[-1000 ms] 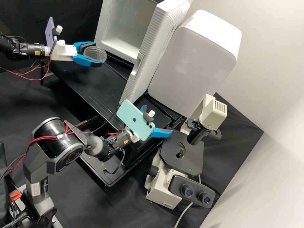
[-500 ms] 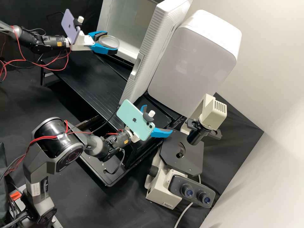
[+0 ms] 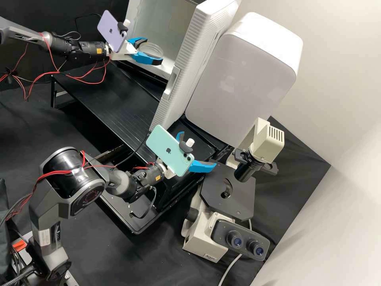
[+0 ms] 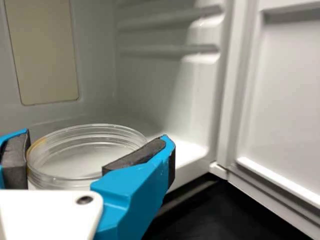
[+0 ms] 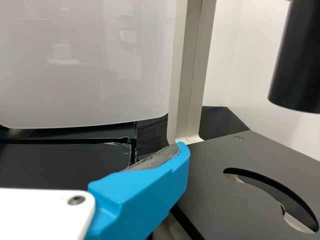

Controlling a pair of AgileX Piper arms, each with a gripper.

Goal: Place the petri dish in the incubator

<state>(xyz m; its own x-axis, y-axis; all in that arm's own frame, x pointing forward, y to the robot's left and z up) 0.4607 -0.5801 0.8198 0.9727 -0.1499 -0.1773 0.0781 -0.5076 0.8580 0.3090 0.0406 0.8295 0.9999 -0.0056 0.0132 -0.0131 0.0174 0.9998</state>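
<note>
Starting at the far left corner of the worktop: the left gripper [image 3: 146, 55] is clamped on the petri dish [image 4: 82, 157], with a dark pad pressed to each side of its clear wall and the dish sitting pretty level. It's right at the open mouth of the incubator [image 3: 152, 24], over the front edge of the chamber floor. As far as I can tell it's not set down yet. The incubator door [image 3: 190, 59] is swung wide open on the right, so the way in looks clear.

My read is that this is the insertion step, with the carry basically done. The next move calls for going a bit deeper into the chamber with the dish kept flat and lowering it until it meets the floor. Then the grip lets go and backs straight out without clipping the door frame.

Further right, near the worktop's front right corner, the right gripper [image 3: 202, 166] hangs just beside the microscope [image 3: 234, 198] and its black stage [image 5: 250, 170]. That one's open.
</note>
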